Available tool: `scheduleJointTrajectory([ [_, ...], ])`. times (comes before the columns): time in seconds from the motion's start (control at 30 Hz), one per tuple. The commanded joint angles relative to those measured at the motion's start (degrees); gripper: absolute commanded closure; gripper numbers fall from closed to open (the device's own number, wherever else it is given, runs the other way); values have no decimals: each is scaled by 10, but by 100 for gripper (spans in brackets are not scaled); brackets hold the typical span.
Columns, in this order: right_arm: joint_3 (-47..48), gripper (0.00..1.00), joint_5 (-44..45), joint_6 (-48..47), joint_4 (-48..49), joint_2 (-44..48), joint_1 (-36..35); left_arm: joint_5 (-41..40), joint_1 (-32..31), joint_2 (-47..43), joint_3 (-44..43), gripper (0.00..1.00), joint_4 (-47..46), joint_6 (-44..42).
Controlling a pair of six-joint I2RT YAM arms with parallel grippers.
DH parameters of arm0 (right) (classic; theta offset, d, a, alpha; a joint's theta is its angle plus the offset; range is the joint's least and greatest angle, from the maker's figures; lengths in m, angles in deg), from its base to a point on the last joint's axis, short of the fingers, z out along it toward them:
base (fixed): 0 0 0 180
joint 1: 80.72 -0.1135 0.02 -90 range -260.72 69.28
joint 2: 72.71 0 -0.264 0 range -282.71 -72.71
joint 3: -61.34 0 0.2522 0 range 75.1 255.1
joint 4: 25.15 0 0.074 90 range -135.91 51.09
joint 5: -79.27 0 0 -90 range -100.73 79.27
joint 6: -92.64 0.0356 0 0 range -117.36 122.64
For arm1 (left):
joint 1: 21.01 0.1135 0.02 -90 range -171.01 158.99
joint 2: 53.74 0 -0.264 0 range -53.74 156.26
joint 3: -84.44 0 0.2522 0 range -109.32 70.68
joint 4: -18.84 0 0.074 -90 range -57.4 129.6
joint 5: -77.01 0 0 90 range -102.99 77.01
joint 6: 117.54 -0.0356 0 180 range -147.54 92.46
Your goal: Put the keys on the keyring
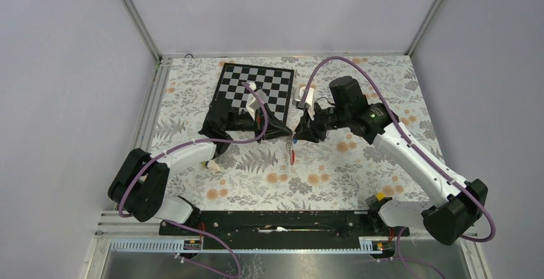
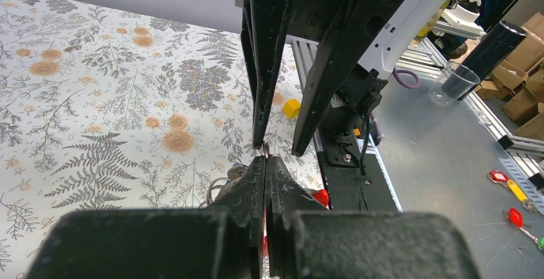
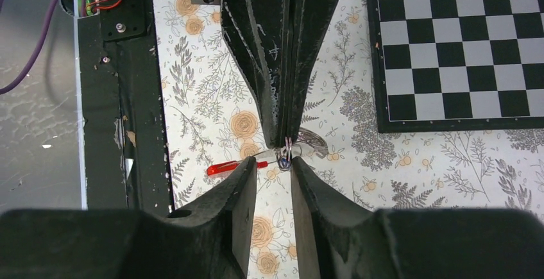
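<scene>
My left gripper (image 2: 266, 158) is shut on the keyring, pinching its small metal ring (image 3: 287, 145), which sticks out past the fingertips. The keyring's red strap (image 3: 226, 167) hangs below and shows in the top view (image 1: 293, 157); its grey part (image 3: 314, 142) curls behind the ring. A tiny blue bit (image 3: 282, 161), apparently the keys' tag, hangs at the ring; the key itself is hard to make out. My right gripper (image 3: 272, 167) is open, tip to tip with the left gripper (image 1: 287, 135), its fingertips on either side of the ring without closing on it.
A chessboard (image 1: 256, 86) lies just behind both grippers. A small yellow block (image 2: 292, 107) sits near the black base rail (image 1: 276, 221). The floral tabletop (image 1: 333, 163) spreads around the arms.
</scene>
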Motion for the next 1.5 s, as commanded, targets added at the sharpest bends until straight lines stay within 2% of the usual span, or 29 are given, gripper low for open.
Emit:
scheduleJointTrajectory([
  [0.0, 22, 68, -24, 1, -4, -9, 2, 15, -2, -8, -1, 100, -27, -9],
  [0.27, 10, 71, -16, 2, 11, -15, 2, 22, -3, -10, 2, 100, -35, -6],
  [0.57, 2, 89, -30, 0, 17, -18, 2, 22, -3, -10, 1, 100, -37, -4],
  [0.7, 7, 100, -30, -8, 11, -17, 2, 22, -3, -10, 2, 100, -38, -4],
  [0.8, 34, 100, -18, -23, -22, -27, 2, 20, -3, -12, -3, 99, -15, -27],
  [0.93, 82, 100, 18, -41, -93, -54, -2, 1, -3, -22, -35, 77, 118, -132],
  [1.07, 112, 100, 57, -48, -138, -81, -17, -21, -7, -22, -53, 66, 168, -167],
  [1.3, 130, 100, 76, -44, -162, -113, -29, -19, -13, -18, -55, 62, 165, -164],
  [1.47, 137, 100, 72, -40, -161, -118, -30, -18, -16, -14, -52, 68, 160, -166],
])
